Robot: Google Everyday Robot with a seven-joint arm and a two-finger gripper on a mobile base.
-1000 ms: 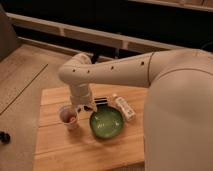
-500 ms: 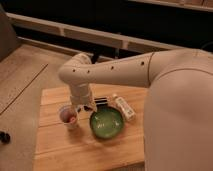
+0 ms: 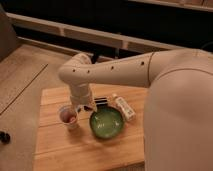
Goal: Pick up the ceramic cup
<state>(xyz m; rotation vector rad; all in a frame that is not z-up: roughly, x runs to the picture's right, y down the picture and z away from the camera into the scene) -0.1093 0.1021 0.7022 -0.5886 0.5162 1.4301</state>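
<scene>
Wooden tabletop [image 3: 60, 150]: we record the ceramic cup [image 3: 69, 116] just left of the green bowl [image 3: 106, 121]. The claw [image 3: 85, 105] is by the bowl's left rim; it is part open and holds nothing.

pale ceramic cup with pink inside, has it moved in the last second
No. The pale ceramic cup keeps its gap left of the wide green bowl; the gripper hangs between them.
</scene>
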